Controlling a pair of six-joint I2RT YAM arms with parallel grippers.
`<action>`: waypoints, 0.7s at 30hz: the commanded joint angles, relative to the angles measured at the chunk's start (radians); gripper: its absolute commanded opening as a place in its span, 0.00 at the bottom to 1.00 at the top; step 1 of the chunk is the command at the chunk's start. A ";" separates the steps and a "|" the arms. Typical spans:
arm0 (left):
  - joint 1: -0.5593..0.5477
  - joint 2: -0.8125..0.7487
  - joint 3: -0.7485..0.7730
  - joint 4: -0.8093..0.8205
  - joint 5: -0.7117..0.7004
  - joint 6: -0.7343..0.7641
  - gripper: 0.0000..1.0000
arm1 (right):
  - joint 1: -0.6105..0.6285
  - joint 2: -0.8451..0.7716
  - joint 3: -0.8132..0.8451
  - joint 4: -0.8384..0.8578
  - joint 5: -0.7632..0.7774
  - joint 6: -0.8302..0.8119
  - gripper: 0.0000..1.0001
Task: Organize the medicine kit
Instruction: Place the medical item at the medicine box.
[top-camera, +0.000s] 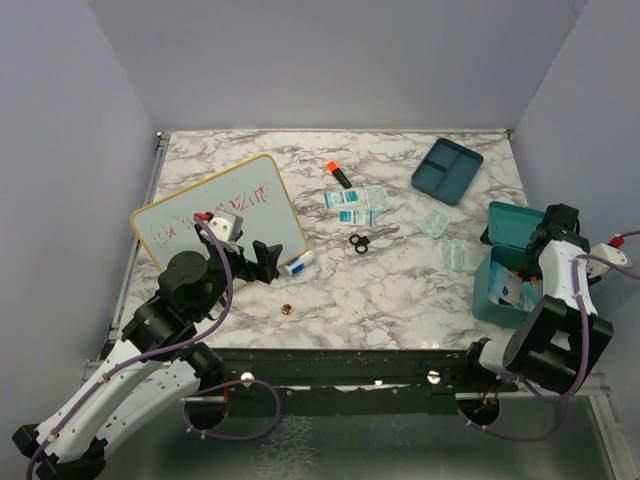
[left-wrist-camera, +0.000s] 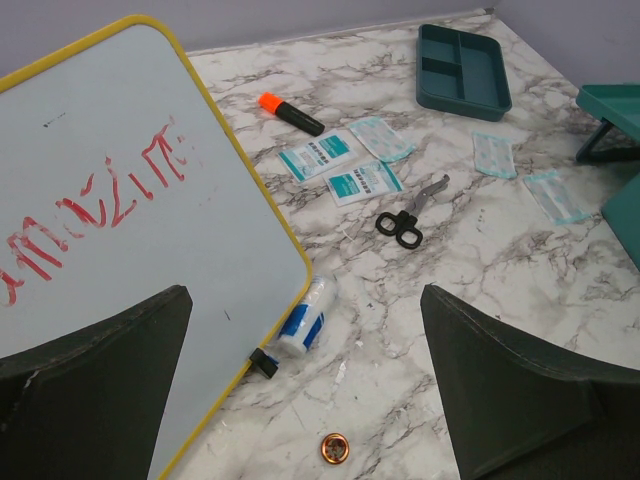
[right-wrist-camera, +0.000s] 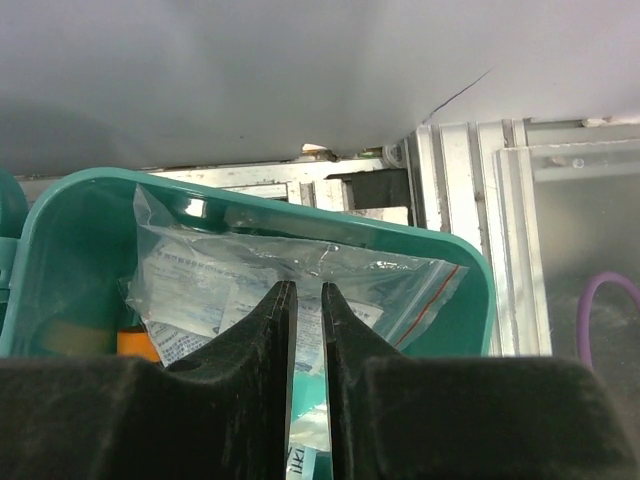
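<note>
The medicine kit's teal case (top-camera: 497, 285) stands open at the right table edge, its lid (top-camera: 515, 222) raised behind it. My right gripper (top-camera: 528, 288) points down into the case. In the right wrist view its jaws (right-wrist-camera: 305, 287) stand a narrow slit apart over a clear zip bag (right-wrist-camera: 400, 280) of printed packets lying inside the teal case wall (right-wrist-camera: 420, 240); nothing shows pinched between them. The matching divided tray (top-camera: 447, 170) (left-wrist-camera: 463, 72) lies at the back right. My left gripper (top-camera: 270, 262) (left-wrist-camera: 305, 300) hovers wide open over the whiteboard's corner, holding nothing.
A yellow-framed whiteboard (top-camera: 215, 220) (left-wrist-camera: 110, 230) lies at left. Loose on the marble are a bandage roll (left-wrist-camera: 305, 318), copper coin (left-wrist-camera: 334, 448), black scissors (top-camera: 362, 241) (left-wrist-camera: 408, 215), orange-capped marker (left-wrist-camera: 290, 113), blue packets (left-wrist-camera: 340, 170) and clear pouches (left-wrist-camera: 493, 154) (left-wrist-camera: 556, 195).
</note>
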 joint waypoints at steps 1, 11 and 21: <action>-0.003 -0.006 -0.017 0.009 -0.004 0.000 0.99 | -0.006 0.025 -0.024 0.052 0.015 0.036 0.21; -0.004 -0.008 -0.018 0.009 -0.009 0.002 0.99 | -0.005 0.020 -0.082 0.149 -0.066 -0.021 0.19; -0.004 -0.020 -0.019 0.005 -0.022 0.002 0.99 | -0.006 -0.006 -0.126 0.225 -0.186 -0.087 0.16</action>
